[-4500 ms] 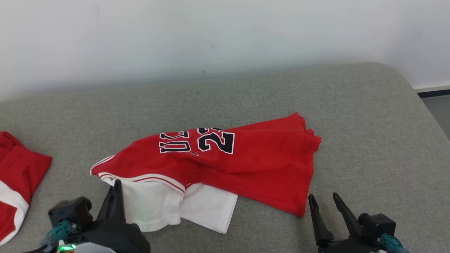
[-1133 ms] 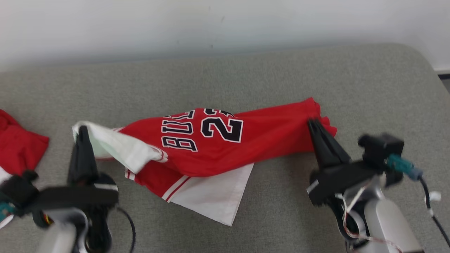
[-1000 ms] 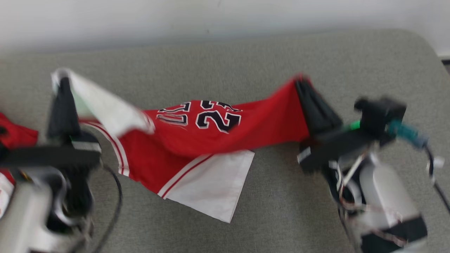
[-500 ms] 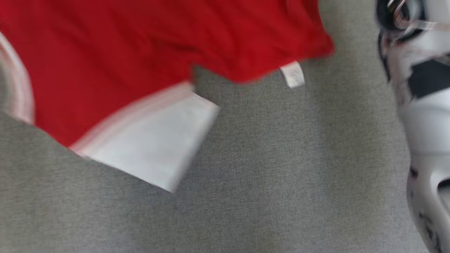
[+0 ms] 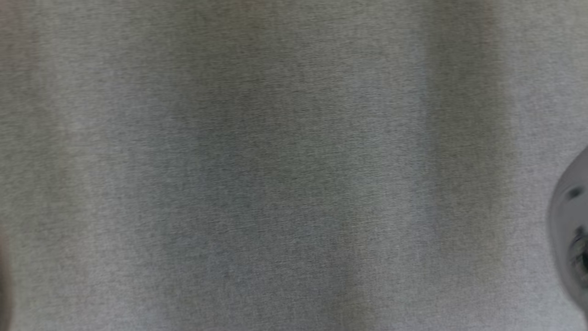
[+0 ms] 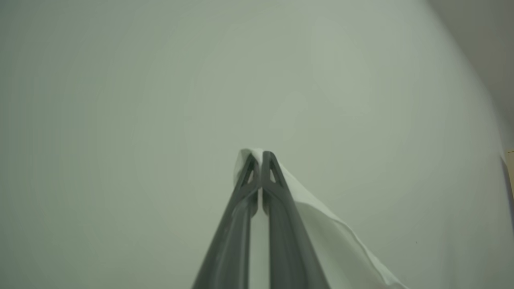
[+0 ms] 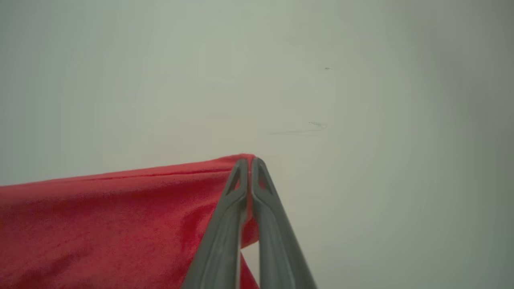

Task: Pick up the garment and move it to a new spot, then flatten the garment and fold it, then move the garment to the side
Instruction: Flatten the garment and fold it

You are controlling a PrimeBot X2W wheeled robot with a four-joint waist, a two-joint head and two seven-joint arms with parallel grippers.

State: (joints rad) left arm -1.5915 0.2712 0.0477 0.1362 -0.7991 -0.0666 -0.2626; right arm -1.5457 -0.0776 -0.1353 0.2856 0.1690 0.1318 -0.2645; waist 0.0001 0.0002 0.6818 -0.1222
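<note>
My left gripper (image 6: pixel 261 154) is pinched tight on a white corner of the garment (image 6: pixel 321 224), and my right gripper (image 7: pixel 249 162) is clamped on its red edge, so it's strung up between them in front of the pale wall (image 7: pixel 120 80). I'd say hold both pinches level, pull apart evenly, then lower it flat onto the grey cushion (image 5: pixel 275 161). No lettering or label readable here.
</note>
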